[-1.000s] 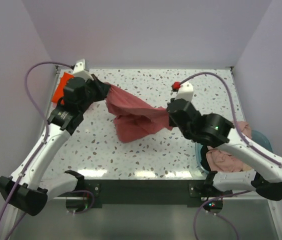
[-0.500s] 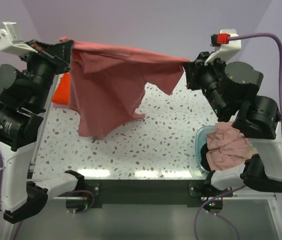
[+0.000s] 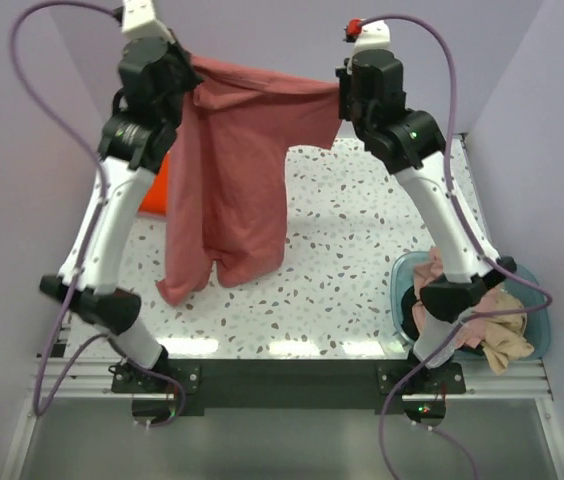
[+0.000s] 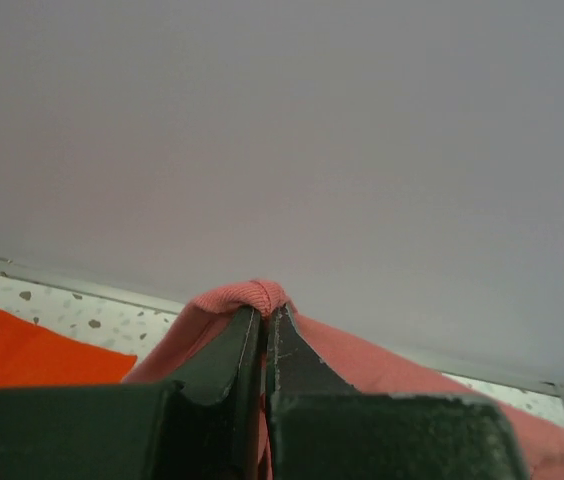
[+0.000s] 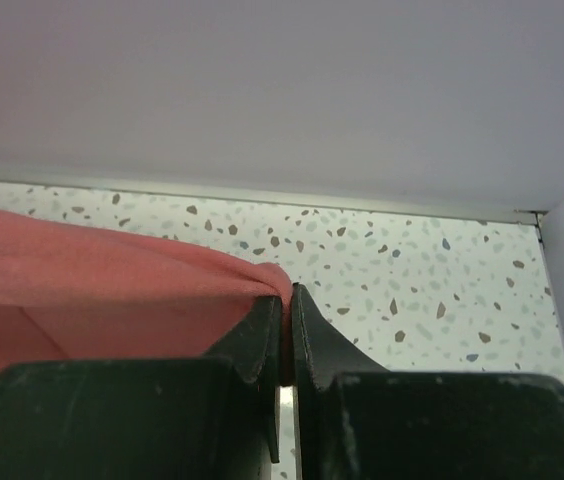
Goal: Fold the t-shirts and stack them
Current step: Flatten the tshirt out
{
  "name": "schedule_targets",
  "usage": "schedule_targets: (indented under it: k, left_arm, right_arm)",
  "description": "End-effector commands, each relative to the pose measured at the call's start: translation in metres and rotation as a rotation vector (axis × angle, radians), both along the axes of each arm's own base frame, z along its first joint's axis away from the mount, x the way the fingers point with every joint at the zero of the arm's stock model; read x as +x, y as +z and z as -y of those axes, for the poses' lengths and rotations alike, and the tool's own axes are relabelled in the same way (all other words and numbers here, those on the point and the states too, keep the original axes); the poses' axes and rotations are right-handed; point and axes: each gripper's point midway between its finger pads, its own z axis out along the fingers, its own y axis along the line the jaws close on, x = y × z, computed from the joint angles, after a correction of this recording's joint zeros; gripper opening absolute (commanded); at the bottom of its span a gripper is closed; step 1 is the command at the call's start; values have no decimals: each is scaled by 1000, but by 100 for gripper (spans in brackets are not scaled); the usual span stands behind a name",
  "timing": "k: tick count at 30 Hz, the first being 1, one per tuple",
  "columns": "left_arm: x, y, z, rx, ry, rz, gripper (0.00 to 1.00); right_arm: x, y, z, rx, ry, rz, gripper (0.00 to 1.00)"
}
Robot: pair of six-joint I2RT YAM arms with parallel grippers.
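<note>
A dusty salmon-pink t-shirt [image 3: 232, 170] hangs stretched between both raised grippers, its lower end touching the table at the left. My left gripper [image 3: 188, 75] is shut on its upper left edge; the wrist view shows cloth [image 4: 257, 297] bunched over the tips of the left gripper [image 4: 264, 312]. My right gripper [image 3: 340, 88] is shut on the upper right edge, with cloth [image 5: 112, 290] pinched in the right gripper [image 5: 287, 295]. A bright orange t-shirt [image 3: 158, 190] lies at the table's back left. Pink [image 3: 434, 272] and beige [image 3: 507, 335] shirts lie in the basin.
The teal basin [image 3: 535, 285] stands at the table's front right. The speckled table [image 3: 362, 260] has walls at the back and both sides. Purple cables loop above both arms.
Both arms have risen further and moved back toward the rear wall, lifting the salmon-pink shirt so it hangs longer and narrower. A beige shirt in the basin has come into view.
</note>
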Motion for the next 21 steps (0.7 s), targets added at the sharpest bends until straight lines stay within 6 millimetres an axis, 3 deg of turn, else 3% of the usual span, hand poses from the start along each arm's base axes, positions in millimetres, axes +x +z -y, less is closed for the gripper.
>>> schedule_targets:
  k: [1, 2, 4, 5, 6, 7, 8, 10, 12, 13, 14, 15, 16, 18, 19, 21]
  left_arm:
    - [45, 25, -13, 45, 56, 95, 0]
    - [53, 28, -10, 43, 35, 106, 0]
    - [74, 31, -2, 38, -3, 134, 0]
    - [68, 56, -2, 20, -15, 214, 0]
    - [66, 64, 4, 22, -49, 247, 0]
    - [51, 84, 2, 4, -64, 303, 0]
    - [46, 93, 4, -7, -75, 347, 0]
    - [20, 119, -2, -35, -86, 419, 0]
    - [5, 130, -2, -43, -106, 446, 0]
    - [-11, 142, -5, -50, -117, 469, 0]
    - [-10, 132, -2, -43, -133, 440, 0]
    - [-31, 140, -7, -49, -141, 457, 0]
    - [-17, 103, -2, -34, -144, 365, 0]
    - [-19, 67, -9, -33, -115, 291, 0]
    - [-23, 13, -11, -25, -110, 185, 0]
    - [-32, -46, -20, -42, -73, 89, 0]
  right_arm:
    - [12, 49, 5, 71, 38, 140, 0]
    - [29, 44, 12, 62, 16, 137, 0]
    - [35, 65, 24, 90, -16, 204, 0]
    - [37, 72, 33, 87, -25, 226, 0]
    - [34, 82, 38, 98, -31, 255, 0]
    - [33, 92, 40, 109, -34, 293, 0]
    - [20, 110, 47, 129, -36, 337, 0]
    - [11, 123, 53, 115, -38, 383, 0]
    - [-11, 140, 65, 128, -45, 419, 0]
    - [-15, 135, 67, 123, -48, 405, 0]
    - [-19, 132, 69, 124, -44, 394, 0]
    - [-39, 140, 77, 138, -37, 409, 0]
    - [-33, 113, 71, 113, -18, 342, 0]
    - [-44, 88, 67, 130, 23, 281, 0]
    - [-56, 53, 67, 120, 48, 211, 0]
    - [-74, 14, 65, 185, 70, 130, 0]
